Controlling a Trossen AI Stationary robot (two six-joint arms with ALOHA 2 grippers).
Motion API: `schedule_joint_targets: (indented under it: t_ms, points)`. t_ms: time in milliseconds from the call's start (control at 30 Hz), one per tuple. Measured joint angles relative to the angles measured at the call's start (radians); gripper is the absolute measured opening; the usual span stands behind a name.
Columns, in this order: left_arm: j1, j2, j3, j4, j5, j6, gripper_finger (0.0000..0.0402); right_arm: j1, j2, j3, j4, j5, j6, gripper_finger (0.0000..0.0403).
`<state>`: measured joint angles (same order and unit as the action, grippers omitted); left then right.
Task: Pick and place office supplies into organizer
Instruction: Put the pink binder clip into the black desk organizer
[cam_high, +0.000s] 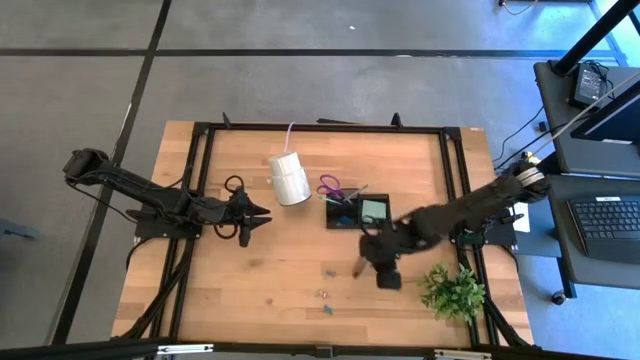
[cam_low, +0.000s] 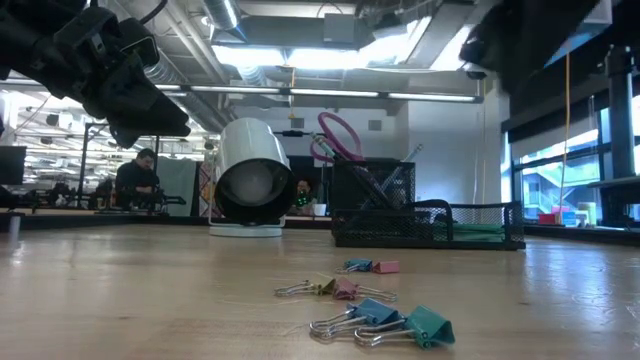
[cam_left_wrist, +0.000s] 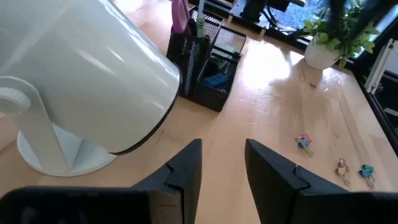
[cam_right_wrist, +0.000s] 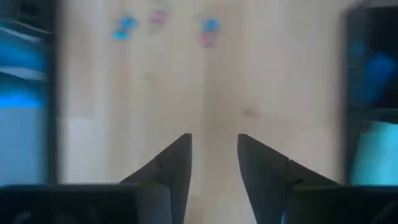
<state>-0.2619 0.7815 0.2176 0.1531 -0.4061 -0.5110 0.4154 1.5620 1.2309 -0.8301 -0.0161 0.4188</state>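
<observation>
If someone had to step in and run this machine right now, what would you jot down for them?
Left gripper: open, empty, parked by the white lamp.
Right gripper: open, nothing between its fingers, over bare table in front of the organizer.
Done: purple-handled scissors and pens stand in the organizer; the green sticky-note pad lies in its tray.
Left: the coloured binder clips, loose on the table's near side. Potted plant is near the right arm.

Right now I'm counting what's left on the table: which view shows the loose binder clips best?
The low view: the binder clips lie close up, colours and wire handles distinct. The high view shows only specks, the left wrist view small clips far off, the right wrist view blurred blobs.
</observation>
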Motion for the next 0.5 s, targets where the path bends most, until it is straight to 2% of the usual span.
schedule_joint_targets:
  t_ms: [200, 300, 500]
  points:
    - [0.000, 0.000, 0.000, -0.006, -0.001, 0.000, 0.0116, 0.147, -0.051, -0.112, 0.086, 0.064, 0.130, 0.0132]
    - [0.000, 0.001, 0.000, -0.008, -0.010, 0.000, 0.0116, 0.201, -0.032, -0.147, 0.095, 0.112, 0.227, 0.0132]
    - [0.000, 0.002, 0.000, -0.009, -0.021, 0.000, 0.0116, 0.271, 0.021, -0.176, 0.097, 0.122, 0.433, 0.0132]
